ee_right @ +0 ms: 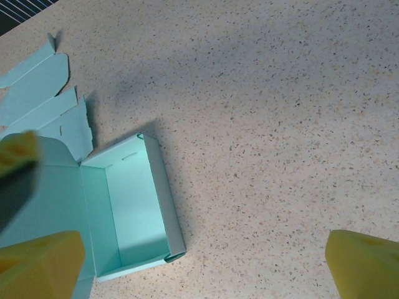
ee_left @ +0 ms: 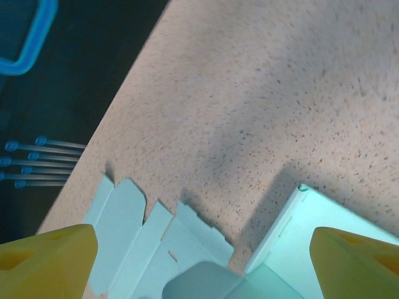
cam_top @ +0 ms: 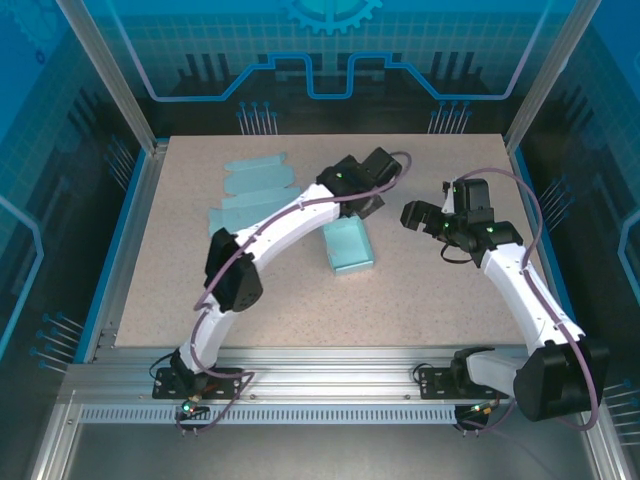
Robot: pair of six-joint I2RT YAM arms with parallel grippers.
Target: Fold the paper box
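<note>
A speckled beige desk (cam_top: 440, 300) carries an open pale-teal box (cam_top: 350, 250) near its middle, with flat unfolded sheets (cam_top: 250, 190) lying toward the far left.

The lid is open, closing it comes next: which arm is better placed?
Left, likely: the left gripper hangs open at the lid of the box; the right gripper, also open, stands apart.

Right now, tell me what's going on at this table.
Two robot arms are working on a teal paper box in the middle of the table. The box is formed into an open tray, and its lid flap is not yet closed. The left gripper hangs open right over it, holding nothing. The right gripper is open too, off to the box's right. Flat, unfolded box blanks lie at the back left.
</note>
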